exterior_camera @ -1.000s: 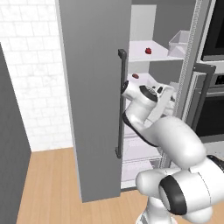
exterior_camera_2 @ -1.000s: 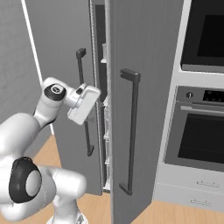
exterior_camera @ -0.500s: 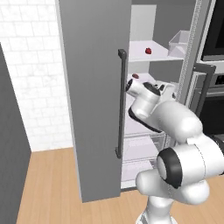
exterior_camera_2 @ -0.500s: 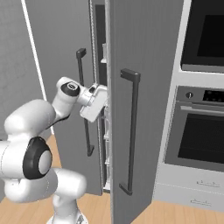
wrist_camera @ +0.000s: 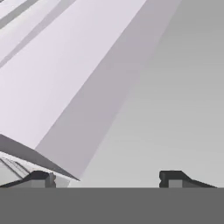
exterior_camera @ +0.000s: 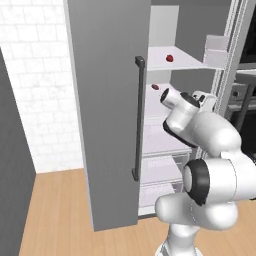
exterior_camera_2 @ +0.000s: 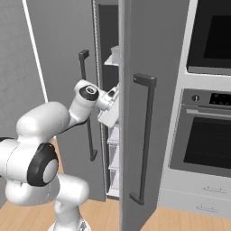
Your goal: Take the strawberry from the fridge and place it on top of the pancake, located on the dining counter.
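The fridge (exterior_camera: 107,100) stands with its right door swung partly open and its left door (exterior_camera_2: 155,67) closed. Inside, a small red strawberry (exterior_camera: 170,58) lies on the upper white shelf (exterior_camera: 187,62). A second small dark red thing (exterior_camera: 155,86) sits on the shelf below. My hand (exterior_camera: 201,98) reaches into the fridge at the level of that lower shelf, right of and below the strawberry. In the hand view my gripper (wrist_camera: 107,179) is open, its fingertips (wrist_camera: 41,178) wide apart with nothing between them, facing white shelf planes and a grey wall. The pancake and dining counter are out of view.
A clear bin on the inside of the right door shows at the right of the upper shelf. Clear drawers (exterior_camera: 160,170) fill the fridge's lower part. The closed left door's dark bar handle (exterior_camera: 138,120) hangs just left of my arm. A built-in oven (exterior_camera_2: 207,135) stands right of the fridge.
My hand has moved to the right, further in through the gap between the doors, and the arm has folded closer to the fridge. The strawberry has not moved.
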